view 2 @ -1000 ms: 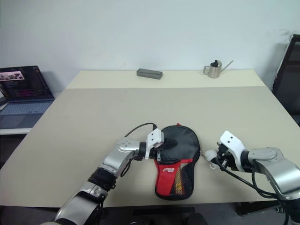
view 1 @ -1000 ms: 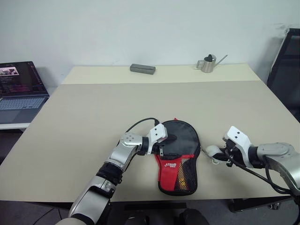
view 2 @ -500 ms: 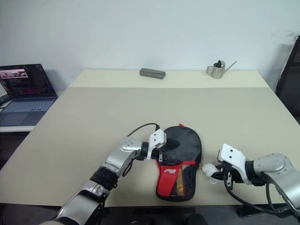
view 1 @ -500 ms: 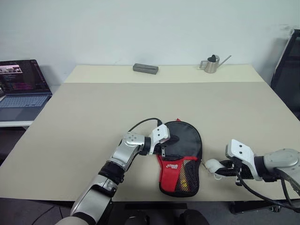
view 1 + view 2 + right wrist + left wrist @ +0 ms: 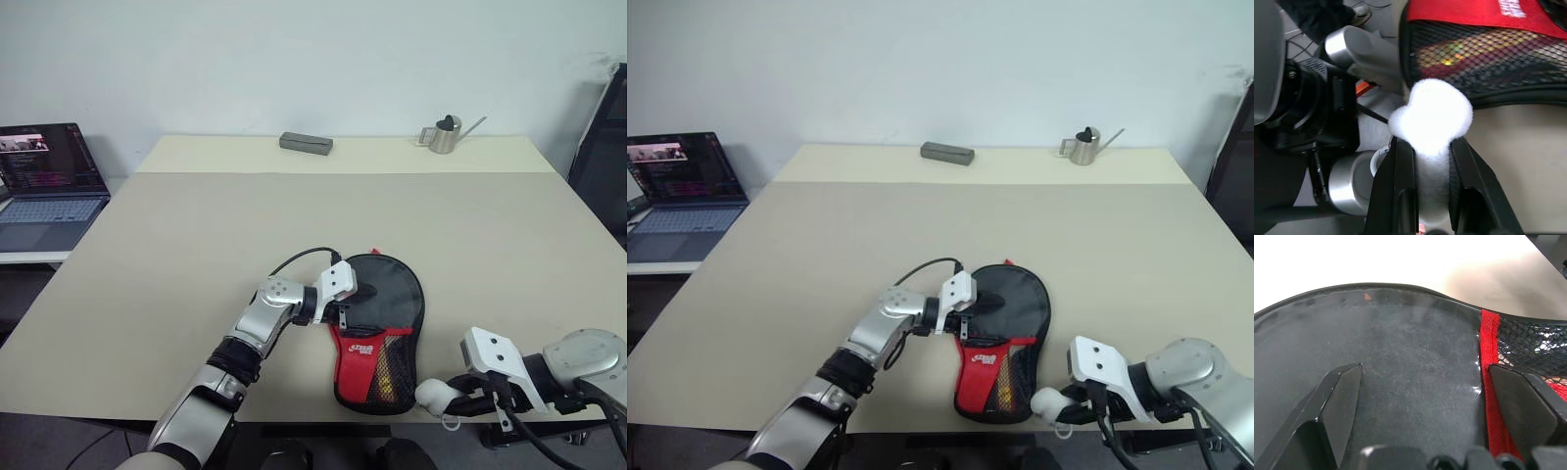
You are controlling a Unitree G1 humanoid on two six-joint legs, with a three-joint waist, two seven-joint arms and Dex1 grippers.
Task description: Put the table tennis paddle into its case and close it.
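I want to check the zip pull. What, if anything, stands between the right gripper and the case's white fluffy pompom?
Nothing visible: the right gripper is already shut on the white fluffy pompom, beside the handle end of the black fabric case.

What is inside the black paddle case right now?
Through the case's mesh, a tan-and-red handle shows. The paddle's round face is covered by black fabric, so unseen.
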